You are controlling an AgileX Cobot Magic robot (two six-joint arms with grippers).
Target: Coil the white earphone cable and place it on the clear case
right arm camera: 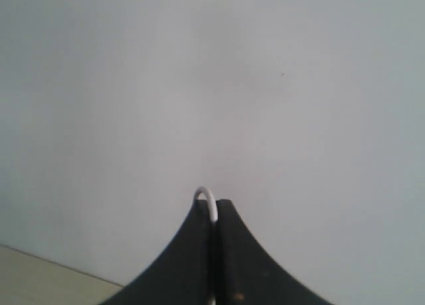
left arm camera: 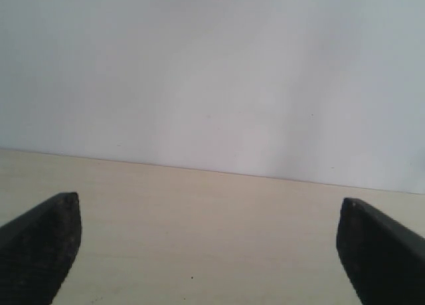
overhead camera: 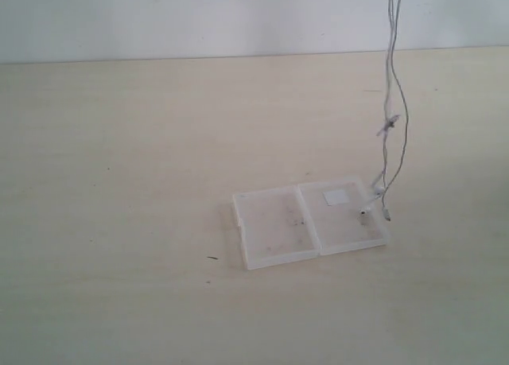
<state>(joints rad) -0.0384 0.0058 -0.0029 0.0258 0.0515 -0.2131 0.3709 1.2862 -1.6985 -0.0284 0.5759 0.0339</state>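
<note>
The white earphone cable (overhead camera: 389, 79) hangs in long strands from above the top edge of the exterior view. Its lower ends dangle onto the right half of the clear case (overhead camera: 274, 230), which lies open and flat on the table. In the right wrist view my right gripper (right arm camera: 214, 208) is shut on a small loop of the white earphone cable (right arm camera: 207, 199) that pokes out above the fingertips. My left gripper (left arm camera: 209, 242) stands wide open over bare table with nothing between its fingers. Neither gripper shows in the exterior view.
A pale wooden table (overhead camera: 119, 182) runs back to a white wall (overhead camera: 199, 15). A small dark speck (overhead camera: 212, 258) lies on the table left of the case.
</note>
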